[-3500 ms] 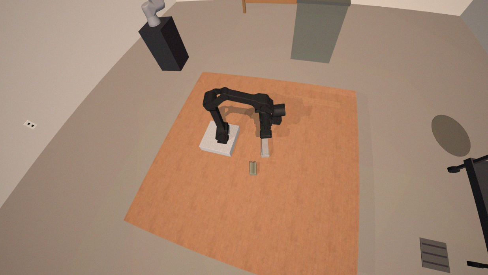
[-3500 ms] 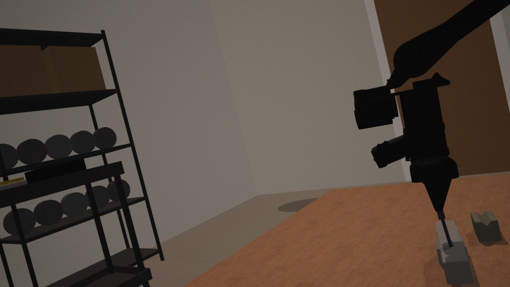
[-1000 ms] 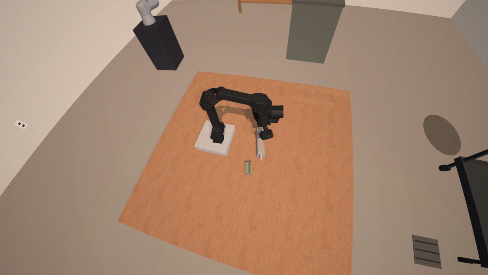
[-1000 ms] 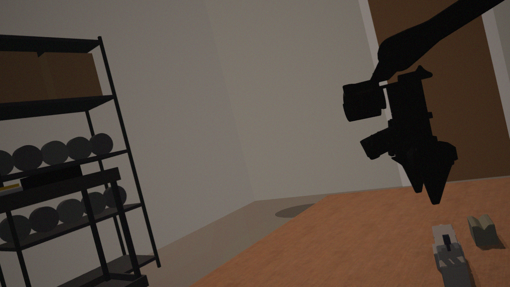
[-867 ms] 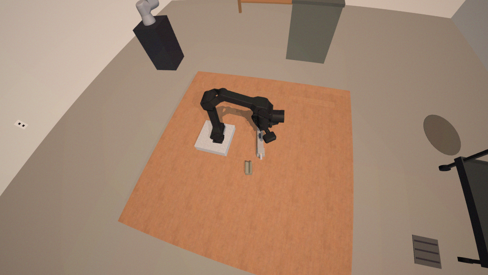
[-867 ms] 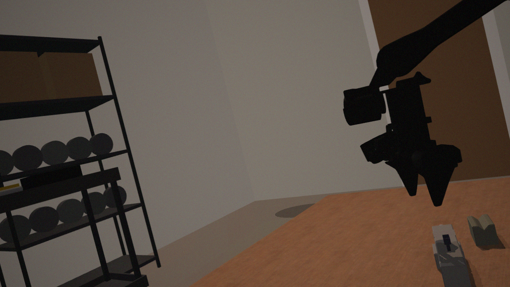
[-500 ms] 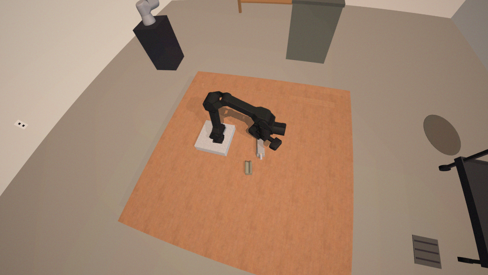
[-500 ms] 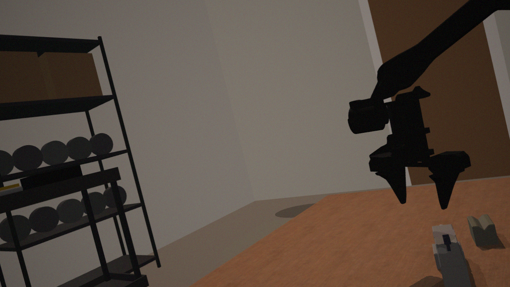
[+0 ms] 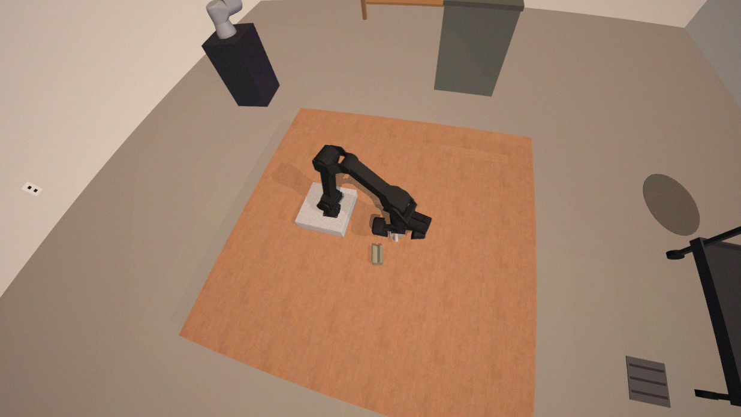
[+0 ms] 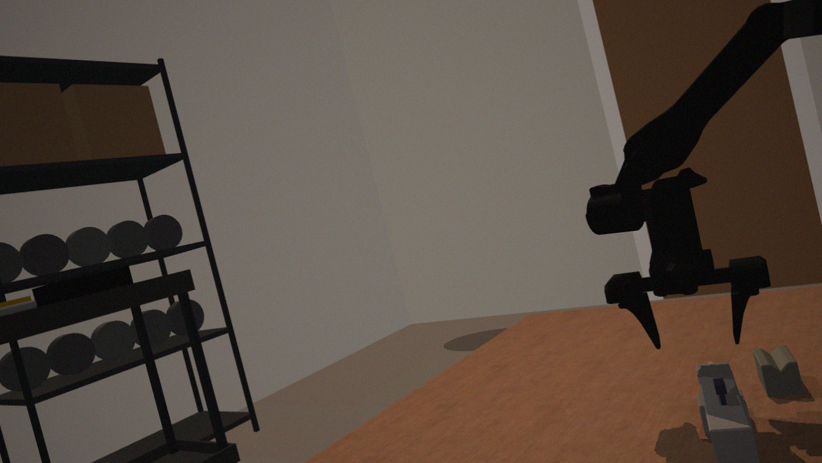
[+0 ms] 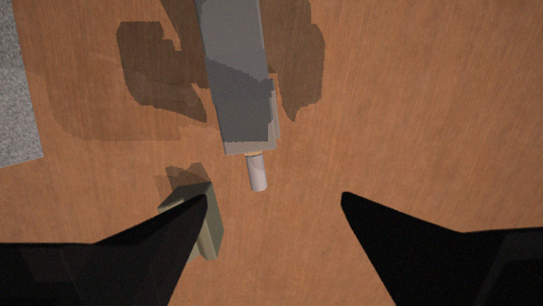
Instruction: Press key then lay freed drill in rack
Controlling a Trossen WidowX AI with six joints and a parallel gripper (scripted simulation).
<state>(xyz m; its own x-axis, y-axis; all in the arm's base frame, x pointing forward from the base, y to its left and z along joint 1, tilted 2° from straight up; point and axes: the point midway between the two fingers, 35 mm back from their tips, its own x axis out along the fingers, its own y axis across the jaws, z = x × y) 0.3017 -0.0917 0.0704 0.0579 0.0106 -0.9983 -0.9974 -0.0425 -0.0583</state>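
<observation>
My gripper (image 9: pixel 399 231) (image 10: pixel 697 344) (image 11: pixel 275 200) is open and empty, with its fingers wide apart above the table. The pale drill (image 9: pixel 395 237) (image 11: pixel 257 173) sticks out of the end face of the grey housing (image 10: pixel 730 437) (image 11: pixel 237 101), with a thin tan band at its base. In the wrist view it lies just ahead of the fingertips, between their lines. The dark blue key (image 10: pixel 719 390) sits in the slot on the housing's top. The olive V-grooved rack (image 9: pixel 377 254) (image 10: pixel 776 373) (image 11: pixel 214 220) stands beside the drill's end, partly covered by the left finger in the wrist view. Nothing lies in its groove.
The arm stands on a speckled grey base block (image 9: pixel 321 222) (image 11: pixel 18 97) at the left of the wooden table top (image 9: pixel 456 310) (image 10: pixel 517 390) (image 11: pixel 417 110). A shelf unit (image 10: pixel 215 276) and a dark pedestal (image 9: pixel 241 67) stand away from the table.
</observation>
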